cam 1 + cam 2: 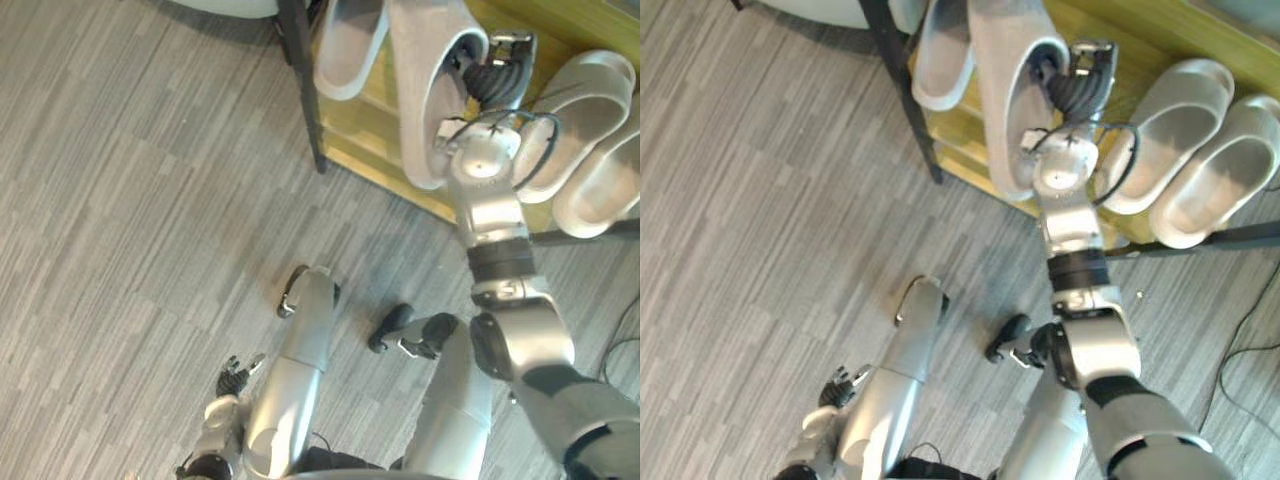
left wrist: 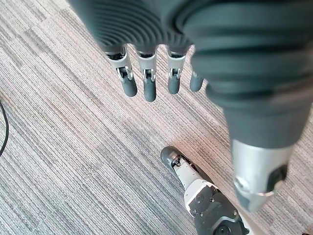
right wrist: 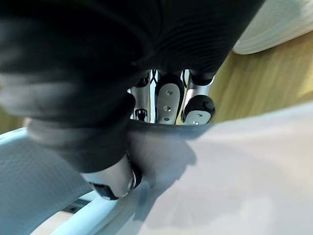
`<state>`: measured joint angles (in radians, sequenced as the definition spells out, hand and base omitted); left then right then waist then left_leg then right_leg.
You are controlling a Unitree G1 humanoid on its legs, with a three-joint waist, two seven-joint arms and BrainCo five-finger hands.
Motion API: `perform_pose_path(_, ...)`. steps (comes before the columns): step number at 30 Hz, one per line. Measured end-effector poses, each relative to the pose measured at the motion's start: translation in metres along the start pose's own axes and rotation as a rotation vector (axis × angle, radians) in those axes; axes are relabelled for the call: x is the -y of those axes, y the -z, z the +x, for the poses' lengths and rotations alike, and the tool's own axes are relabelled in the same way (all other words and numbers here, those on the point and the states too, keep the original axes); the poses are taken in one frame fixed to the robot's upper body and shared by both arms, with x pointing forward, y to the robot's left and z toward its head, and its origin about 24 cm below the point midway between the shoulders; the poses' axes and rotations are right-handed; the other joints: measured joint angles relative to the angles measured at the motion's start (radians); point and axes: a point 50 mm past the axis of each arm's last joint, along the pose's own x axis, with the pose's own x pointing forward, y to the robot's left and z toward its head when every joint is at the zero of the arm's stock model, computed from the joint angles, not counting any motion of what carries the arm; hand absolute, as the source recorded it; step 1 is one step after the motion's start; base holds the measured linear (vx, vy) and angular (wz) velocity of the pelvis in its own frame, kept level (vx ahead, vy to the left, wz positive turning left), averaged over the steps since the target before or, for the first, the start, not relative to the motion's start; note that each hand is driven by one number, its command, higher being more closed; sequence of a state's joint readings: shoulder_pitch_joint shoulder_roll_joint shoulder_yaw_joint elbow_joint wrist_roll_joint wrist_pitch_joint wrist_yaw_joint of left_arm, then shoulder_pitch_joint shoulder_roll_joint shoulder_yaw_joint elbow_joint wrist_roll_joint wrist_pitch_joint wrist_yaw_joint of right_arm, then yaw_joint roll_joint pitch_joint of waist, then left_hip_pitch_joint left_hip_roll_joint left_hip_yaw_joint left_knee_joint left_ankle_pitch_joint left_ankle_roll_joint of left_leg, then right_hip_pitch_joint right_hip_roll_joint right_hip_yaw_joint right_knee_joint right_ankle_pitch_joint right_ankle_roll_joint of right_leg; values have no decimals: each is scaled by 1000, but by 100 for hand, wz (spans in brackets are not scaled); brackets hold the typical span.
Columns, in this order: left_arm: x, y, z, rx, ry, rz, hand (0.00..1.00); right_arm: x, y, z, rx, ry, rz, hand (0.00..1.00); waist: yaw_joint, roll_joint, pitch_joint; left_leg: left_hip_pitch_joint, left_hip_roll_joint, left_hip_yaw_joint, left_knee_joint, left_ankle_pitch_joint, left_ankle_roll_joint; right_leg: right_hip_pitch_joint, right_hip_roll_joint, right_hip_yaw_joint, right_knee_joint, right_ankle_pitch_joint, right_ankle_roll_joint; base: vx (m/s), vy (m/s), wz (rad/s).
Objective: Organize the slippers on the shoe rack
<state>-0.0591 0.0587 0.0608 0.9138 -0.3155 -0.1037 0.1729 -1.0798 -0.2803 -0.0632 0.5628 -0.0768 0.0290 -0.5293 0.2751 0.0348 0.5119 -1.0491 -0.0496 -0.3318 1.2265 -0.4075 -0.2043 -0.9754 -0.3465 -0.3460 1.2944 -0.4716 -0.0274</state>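
The pale slipper (image 1: 418, 95) lies lengthwise across the front of the shoe rack (image 1: 350, 135), over its yellow wooden shelf. One end of it sticks out past the shelf's front edge. Whether it rests on the wood or is lifted just off it cannot be told.

The right hand (image 1: 492, 82) is clamped on this slipper at the mouth of its strap (image 3: 234, 171). In the right wrist view the fingers (image 3: 166, 100) reach over the strap's dark edge on the far side. The thumb (image 3: 115, 180) sits on the near side, so the strap is pinched between them. The right arm stretches forward from the lower right up to the rack.

A second slipper (image 1: 345, 45) of the same pale colour lies just beside the held one, on the robot's left. It is near the rack's dark metal post (image 1: 300, 80). On the other side of the right hand a pair of slippers (image 1: 580, 105) lies on the shelf. The two are side by side and touching, with their open insides facing up, and they are apart from the held slipper.

The left hand (image 1: 232, 378) hangs low by the robot's side, well away from the rack, over the grey striped carpet (image 1: 120, 200). In the left wrist view its fingers (image 2: 149, 83) point down, straight and spread a little, and hold nothing.
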Motion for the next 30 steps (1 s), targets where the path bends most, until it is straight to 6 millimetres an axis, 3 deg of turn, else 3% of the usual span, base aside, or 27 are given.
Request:
perform_pose_path(7, 1, 4, 0, -14, -1, 8, 0, 3, 16, 9, -102, 40, -59, 100, 16, 2, -40, -35, -11, -21, -8, 4, -4, -20, -16, -26, 8, -10, -14, -22, 30, 11)
perform_pose_path(11, 3, 3, 0, -13, 0, 16, 0, 21, 24, 17, -128, 88, -119, 100, 37, 1, -57, -52, -18, -29, -21, 20, -23, -37, -24, -34, 8, -13, -18, -2, 28, 10)
perform_pose_path(20, 3, 2, 0, 0, -6, 9, 0, 54, 22, 32, -136, 228, -148, 100, 42, 2, -57, -76, -34, -35, -38, 32, -16, -56, -43, -45, 11, -17, -19, -21, 47, 8)
perform_pose_path(21, 4, 2, 0, 0, -5, 9, 0, 56, 22, 32, -145, 241, -143, 0, 42, 2, -57, -77, -34, -36, -38, 34, -19, -56, -43, -46, 11, -17, -19, -11, 52, 4)
perform_pose_path(30, 4, 1, 0, 2, -4, 9, 0, 73, 20, 38, -149, 293, -144, 0, 44, 4, -58, -93, -31, -34, -40, 36, -23, -78, -42, -42, 11, -16, -20, -13, 60, -1)
